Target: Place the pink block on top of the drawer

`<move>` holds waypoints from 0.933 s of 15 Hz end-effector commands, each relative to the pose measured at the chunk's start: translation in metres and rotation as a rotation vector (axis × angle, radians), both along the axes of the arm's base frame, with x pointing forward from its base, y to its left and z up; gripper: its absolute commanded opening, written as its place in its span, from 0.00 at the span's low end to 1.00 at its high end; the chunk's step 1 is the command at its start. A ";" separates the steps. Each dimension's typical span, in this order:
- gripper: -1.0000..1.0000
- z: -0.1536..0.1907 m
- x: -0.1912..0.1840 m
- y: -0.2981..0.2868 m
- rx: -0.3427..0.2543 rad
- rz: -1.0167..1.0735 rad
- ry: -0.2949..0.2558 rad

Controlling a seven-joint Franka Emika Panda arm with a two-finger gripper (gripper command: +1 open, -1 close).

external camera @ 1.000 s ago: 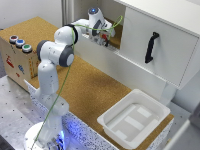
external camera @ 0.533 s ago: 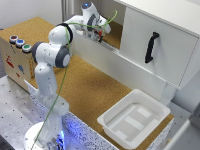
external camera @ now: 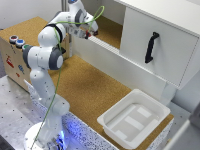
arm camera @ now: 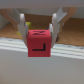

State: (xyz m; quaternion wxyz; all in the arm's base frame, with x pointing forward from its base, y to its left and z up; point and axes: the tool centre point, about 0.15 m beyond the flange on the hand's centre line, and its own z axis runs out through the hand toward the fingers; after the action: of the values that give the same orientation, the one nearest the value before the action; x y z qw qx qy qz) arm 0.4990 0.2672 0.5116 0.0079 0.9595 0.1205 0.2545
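My gripper point(external camera: 90, 34) is shut on the pink block point(external camera: 88, 35), a small reddish-pink cube, and holds it in the air. In the wrist view the pink block point(arm camera: 39, 43) sits between the two fingers point(arm camera: 22, 27) of my gripper point(arm camera: 39, 36), above a white edge point(arm camera: 42, 62). The white drawer unit point(external camera: 160, 40) with a black handle point(external camera: 151, 47) stands at the exterior view's right. Its flat white top point(external camera: 170, 9) lies to the right of the gripper. The gripper hangs over the long white wall point(external camera: 115, 52) beside the unit.
A white tray point(external camera: 123, 132) lies on the cork tabletop point(external camera: 95, 90) at the front right of the exterior view. A wooden box point(external camera: 12, 55) with coloured buttons stands at the left. The arm's base point(external camera: 45, 135) is at the front left.
The gripper has moved slightly up and toward the exterior view's left, still holding the pink block.
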 end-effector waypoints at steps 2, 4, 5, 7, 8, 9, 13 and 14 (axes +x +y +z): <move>0.00 -0.011 -0.049 0.072 0.089 0.386 -0.004; 0.00 -0.021 -0.060 0.097 0.079 0.525 0.055; 0.00 -0.028 -0.066 0.113 0.071 0.612 0.086; 0.00 -0.040 -0.074 0.132 0.052 0.746 0.120; 0.00 -0.043 -0.076 0.139 0.051 0.817 0.128; 0.00 -0.045 -0.076 0.144 0.057 0.882 0.134; 0.00 -0.054 -0.068 0.166 0.061 1.066 0.150; 0.00 -0.055 -0.065 0.170 0.064 1.085 0.137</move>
State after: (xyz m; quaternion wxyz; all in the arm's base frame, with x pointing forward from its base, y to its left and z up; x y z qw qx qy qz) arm 0.4179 0.4142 0.4643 -0.1156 0.8240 0.5208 0.1909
